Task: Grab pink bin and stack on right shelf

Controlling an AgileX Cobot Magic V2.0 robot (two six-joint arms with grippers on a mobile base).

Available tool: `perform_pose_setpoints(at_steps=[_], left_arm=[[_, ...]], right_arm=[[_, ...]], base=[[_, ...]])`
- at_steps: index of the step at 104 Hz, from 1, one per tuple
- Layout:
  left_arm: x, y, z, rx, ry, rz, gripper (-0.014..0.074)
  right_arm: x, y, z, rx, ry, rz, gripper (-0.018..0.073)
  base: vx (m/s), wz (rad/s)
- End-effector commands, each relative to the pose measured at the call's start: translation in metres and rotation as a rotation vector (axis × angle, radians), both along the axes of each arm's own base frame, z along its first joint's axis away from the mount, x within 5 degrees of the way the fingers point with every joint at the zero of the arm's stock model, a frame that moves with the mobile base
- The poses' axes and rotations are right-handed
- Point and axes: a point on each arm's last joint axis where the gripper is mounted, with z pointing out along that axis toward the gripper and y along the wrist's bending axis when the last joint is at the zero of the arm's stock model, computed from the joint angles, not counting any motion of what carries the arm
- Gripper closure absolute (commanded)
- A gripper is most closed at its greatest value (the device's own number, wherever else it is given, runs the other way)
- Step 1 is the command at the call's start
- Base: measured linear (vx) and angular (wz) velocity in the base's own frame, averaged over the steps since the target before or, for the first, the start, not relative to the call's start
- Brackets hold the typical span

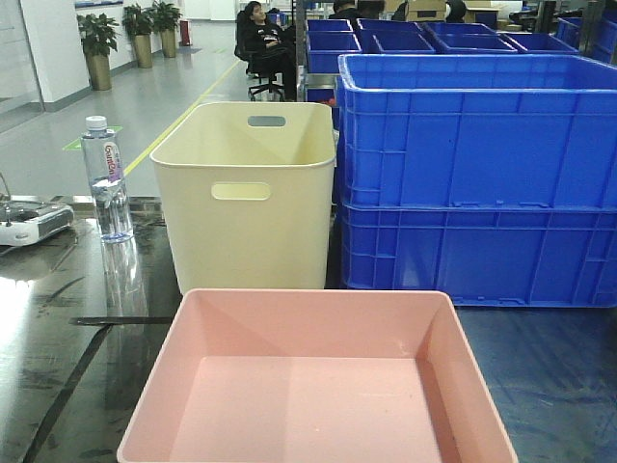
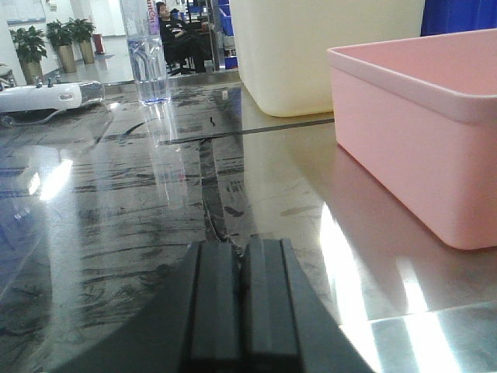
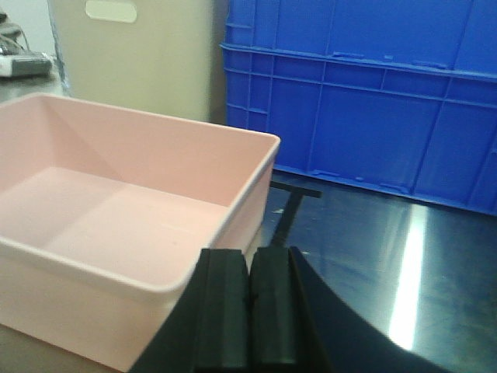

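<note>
The pink bin (image 1: 318,386) lies empty at the near middle of the glossy black shelf (image 1: 67,338). My left gripper (image 2: 242,252) sits low over the shelf (image 2: 155,202), to the left of the pink bin (image 2: 419,132) and apart from it. Its jaws are shut with nothing between them. My right gripper (image 3: 250,260) hovers just beside the near right corner of the pink bin (image 3: 116,210), jaws shut and empty, over the shelf (image 3: 373,249). Neither gripper shows in the front view.
A taller cream bin (image 1: 251,193) stands behind the pink one. Stacked blue crates (image 1: 482,174) fill the right rear. A water bottle (image 1: 107,178) and a white device (image 1: 34,222) sit at the left. A seated person (image 1: 265,48) is far behind.
</note>
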Motion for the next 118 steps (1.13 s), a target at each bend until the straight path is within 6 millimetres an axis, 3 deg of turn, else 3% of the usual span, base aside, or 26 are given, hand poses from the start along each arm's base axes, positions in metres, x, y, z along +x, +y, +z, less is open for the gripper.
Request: perform_pose_setpoints(at_steps=[1, 24, 37, 118], left_arm=[[0.000, 0.000, 0.002, -0.019, -0.073, 0.000, 0.0604], [0.000, 0.000, 0.002, -0.019, -0.073, 0.000, 0.0604], [0.000, 0.000, 0.002, -0.019, -0.073, 0.000, 0.0604], [0.000, 0.000, 0.002, -0.019, -0.073, 0.000, 0.0604]], right_arm=[[-0.003, -0.006, 0.002, -0.045, -0.127, -0.046, 0.0571], [-0.022, -0.019, -0.067, 0.040, -0.188, -0.210, 0.0571], [-0.030, -0.023, -0.095, 0.125, -0.200, -0.268, 0.0571], [-0.031, -0.024, -0.097, 0.115, -0.168, -0.280, 0.0571]], base=[[0.00, 0.00], [0.00, 0.00], [0.00, 0.00], [0.00, 0.00]])
